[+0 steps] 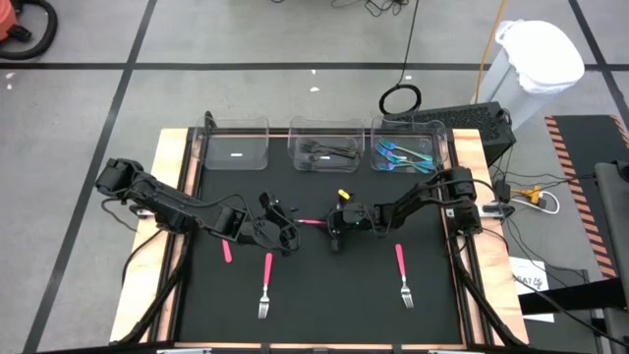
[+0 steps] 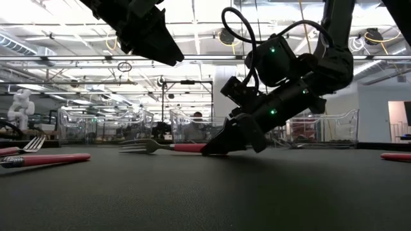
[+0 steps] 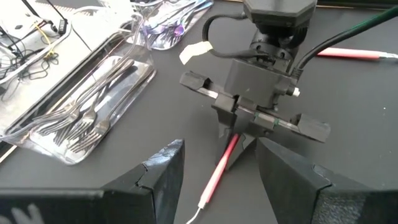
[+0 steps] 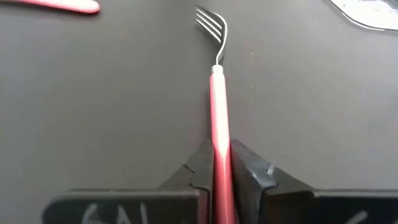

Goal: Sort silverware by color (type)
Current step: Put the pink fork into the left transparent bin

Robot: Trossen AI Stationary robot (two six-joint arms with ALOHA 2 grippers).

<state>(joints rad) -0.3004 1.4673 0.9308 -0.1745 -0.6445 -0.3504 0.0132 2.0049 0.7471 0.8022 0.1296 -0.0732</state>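
Observation:
A pink-handled fork (image 1: pixel 313 222) with a silver head lies at the middle of the black mat. Its tines (image 4: pixel 211 25) point toward the table's left. My right gripper (image 4: pixel 222 163) is low at the mat (image 2: pixel 217 147) and shut on the fork's handle. My left gripper (image 3: pixel 217 177) is open and raised above the mat (image 2: pixel 151 35), just left of the fork's head (image 1: pixel 283 234), touching nothing. Two more pink forks (image 1: pixel 265 285) (image 1: pixel 403 275) and a further pink-handled piece (image 1: pixel 226 252) lie flat on the mat nearer the table's near edge. My right gripper pinches the fork's pink handle (image 4: pixel 219 134) near its free end between the two fingers. It comes slanting down from the table's right, with the fingers lying along the handle. The fork sticks out level ahead of the fingers, at mat height (image 2: pixel 173 147); its head rests on the mat.
Three clear bins stand along the far edge: the left one (image 1: pixel 236 147) with a small white piece, the middle one (image 1: pixel 324 150) holding black silverware, the right one (image 1: pixel 405 154) holding teal pieces. Wooden rails border the mat (image 1: pixel 334 315). Cables and a white bin lie beyond the table.

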